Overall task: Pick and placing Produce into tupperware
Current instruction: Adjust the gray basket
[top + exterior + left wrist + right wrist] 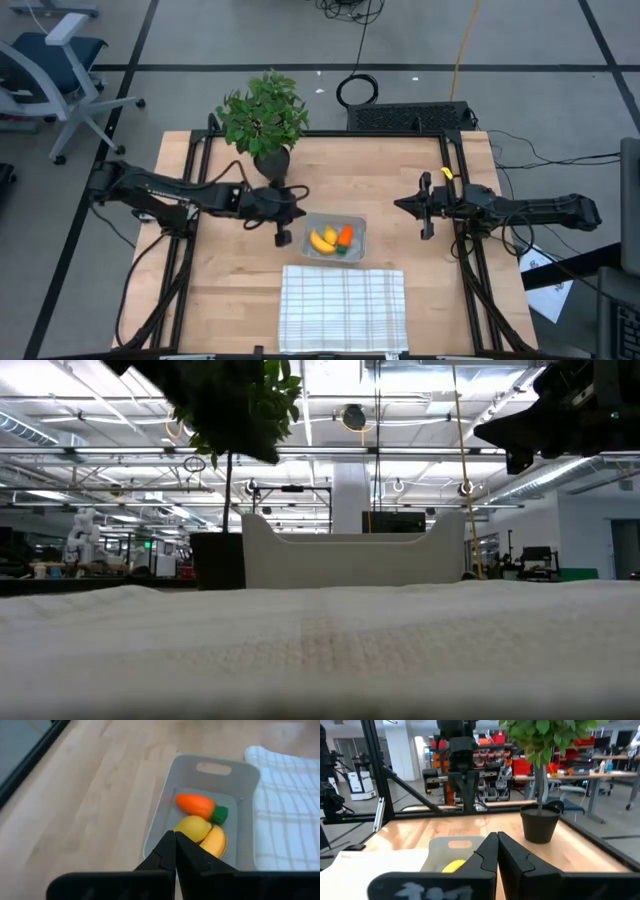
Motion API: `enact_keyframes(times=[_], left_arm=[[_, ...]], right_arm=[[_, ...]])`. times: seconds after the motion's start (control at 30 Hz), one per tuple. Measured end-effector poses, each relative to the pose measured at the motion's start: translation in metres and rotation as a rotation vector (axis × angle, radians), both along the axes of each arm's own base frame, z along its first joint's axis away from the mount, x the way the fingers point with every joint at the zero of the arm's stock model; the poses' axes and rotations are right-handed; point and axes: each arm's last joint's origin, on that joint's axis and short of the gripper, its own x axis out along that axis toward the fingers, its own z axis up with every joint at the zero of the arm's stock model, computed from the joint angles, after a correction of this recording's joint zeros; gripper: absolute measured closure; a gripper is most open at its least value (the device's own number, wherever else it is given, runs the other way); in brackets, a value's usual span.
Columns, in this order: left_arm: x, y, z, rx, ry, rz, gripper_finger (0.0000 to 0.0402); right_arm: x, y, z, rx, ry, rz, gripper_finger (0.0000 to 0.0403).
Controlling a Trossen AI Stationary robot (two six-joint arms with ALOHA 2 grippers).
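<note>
The grey tupperware point(336, 237) sits mid-table, its wall also in the left wrist view point(160, 815) and low view point(350, 560). Inside lie the banana point(216, 844), the lemon point(192, 828) and the carrot point(196, 805), all seen from above. My left gripper point(296, 212) hovers shut just left of the container, above its left rim, empty point(175, 837). My right gripper point(408, 206) waits shut toward the table's right, empty point(497, 837).
A potted plant point(264, 118) stands near the far edge, close behind my left arm. A white checked cloth point(342, 308) lies at the near edge, just in front of the container. Bare wood shows between the container and my right gripper.
</note>
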Motion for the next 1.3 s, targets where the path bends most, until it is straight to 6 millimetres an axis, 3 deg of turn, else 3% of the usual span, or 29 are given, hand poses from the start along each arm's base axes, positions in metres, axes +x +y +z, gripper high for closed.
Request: enact_keyframes(times=[0.17,0.37,0.87,1.3], left_arm=[[-0.014,-0.006,-0.035,-0.019,0.052,0.101,0.0401],[-0.025,-0.012,-0.060,-0.094,0.022,0.167,0.0401],[-0.021,-0.014,-0.092,-0.094,0.070,0.279,0.0402],[-0.015,-0.015,-0.105,-0.145,0.087,0.315,0.0401]], right_arm=[[0.004,0.001,-0.006,0.019,0.060,0.028,0.0403],[0.014,0.001,-0.018,0.067,0.158,0.057,0.0403],[0.037,0.017,-0.050,0.126,0.378,0.156,0.0403],[0.052,0.017,-0.069,0.142,0.424,0.125,0.0403]])
